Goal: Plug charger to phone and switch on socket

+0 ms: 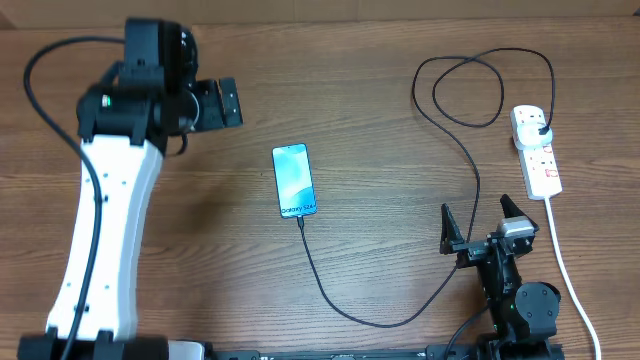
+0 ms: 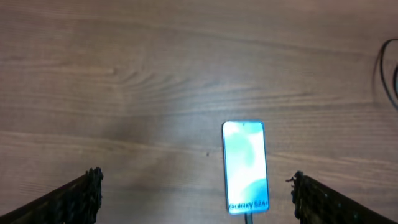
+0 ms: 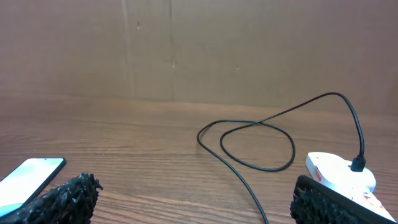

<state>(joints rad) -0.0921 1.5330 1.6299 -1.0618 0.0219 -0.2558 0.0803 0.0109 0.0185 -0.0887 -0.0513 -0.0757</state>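
Note:
The phone lies flat mid-table, screen lit, with the "Galaxy S24+" text at its near end. The charger cable has its tip in the phone's near end. It curves right, loops at the back, and ends in a black plug seated in the white socket strip. My left gripper is open and empty, high and to the left of the phone. The left wrist view shows the phone between the spread fingers. My right gripper is open and empty, near the strip's front end. The right wrist view shows the strip.
The strip's thick white cord runs toward the front right edge, past my right arm. The cable loop lies on the wood between the phone and the strip. A brown wall stands behind the table.

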